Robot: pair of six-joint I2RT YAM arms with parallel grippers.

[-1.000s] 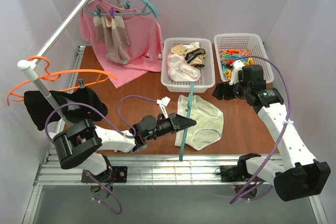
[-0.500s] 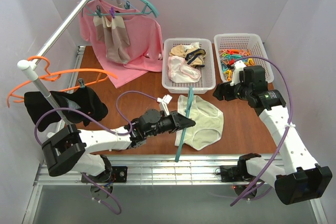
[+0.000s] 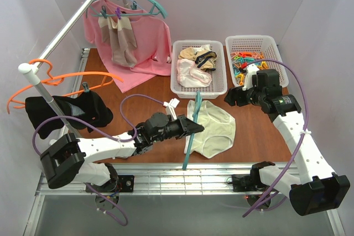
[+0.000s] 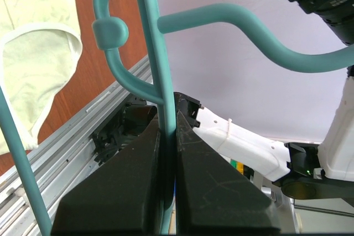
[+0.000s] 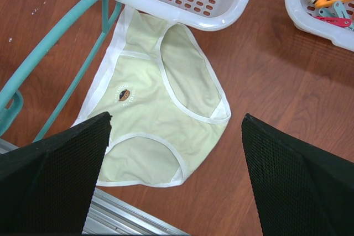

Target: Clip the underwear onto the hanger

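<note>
The left gripper (image 4: pixel 167 136) is clamped shut on a thin bar of the hanger (image 3: pixel 188 150), holding it on edge along the left side of the underwear (image 3: pixel 217 128). The underwear lies flat on the surface (image 3: pixel 260 131), just near of a white basket (image 3: pixel 178 84). The right gripper (image 5: pixel 175 117) hovers above its far right side, fingers spread wide, holding nothing.

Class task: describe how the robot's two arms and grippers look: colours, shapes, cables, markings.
The left arm and right arm have white boxy links and chunky black joints. A purple cable loops along each; a white cable tie binds the right one. The left gripper and right gripper are black; the right's fingers show fine mesh texture.
</note>
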